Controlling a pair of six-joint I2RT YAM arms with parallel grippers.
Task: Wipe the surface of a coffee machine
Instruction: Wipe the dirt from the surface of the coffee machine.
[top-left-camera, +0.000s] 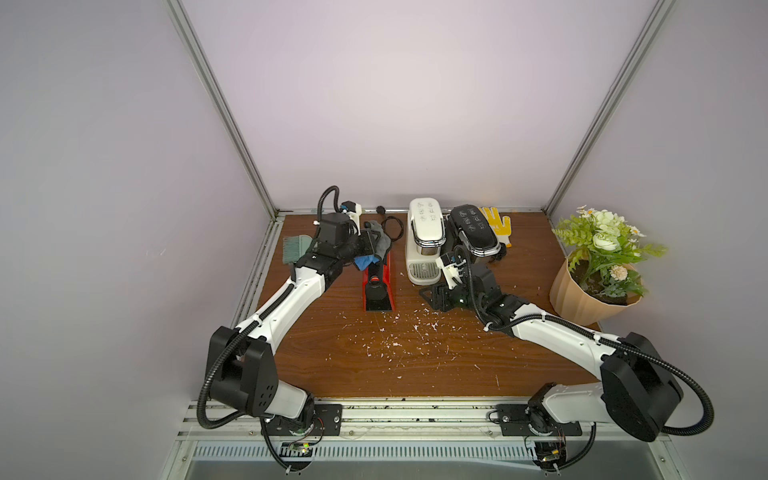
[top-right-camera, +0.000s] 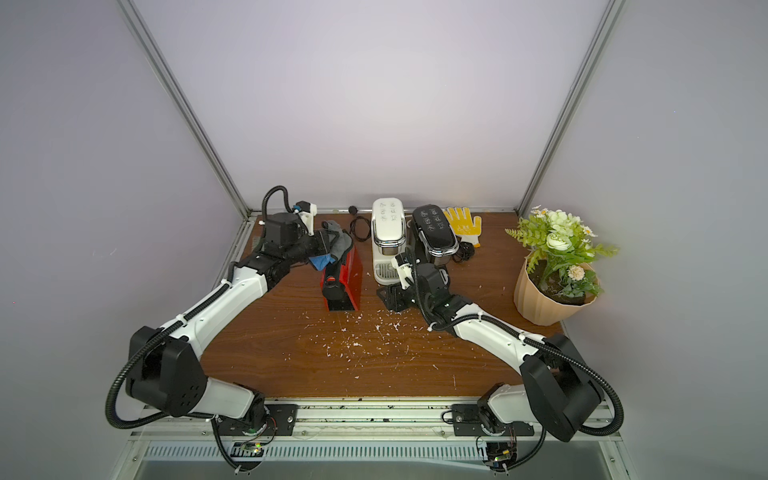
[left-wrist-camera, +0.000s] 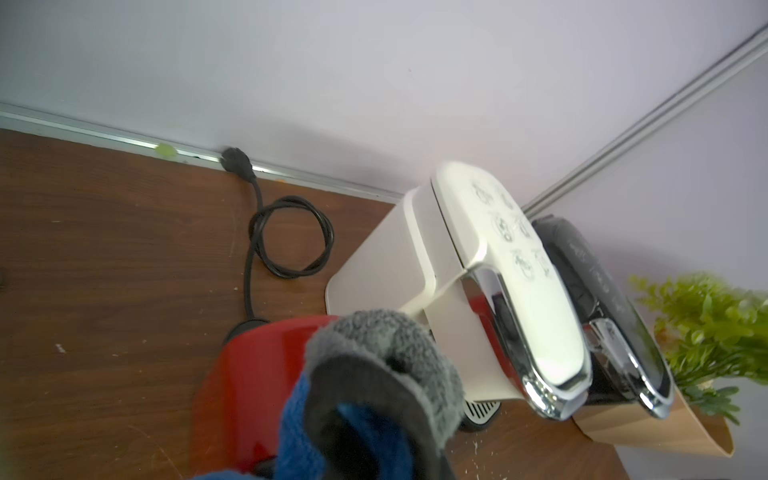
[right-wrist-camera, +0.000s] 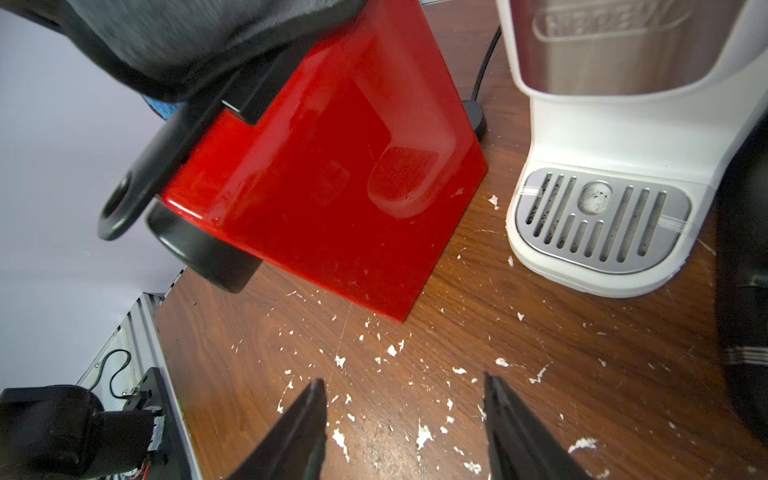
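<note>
Three coffee machines (red machine, white machine, black machine) are seen from 11 to 1 o'clock. One cloth is pinched by the left gripper, seemingly atop the red machine; the right gripper is held low, jaws apart.

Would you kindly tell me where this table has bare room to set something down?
Widest: the table front, between white crumbs and the rail. Smaller: bare wood between black coffee machine and plant pot. Crowded: the back row, brush through red coffee machine to yellow glove.
</note>
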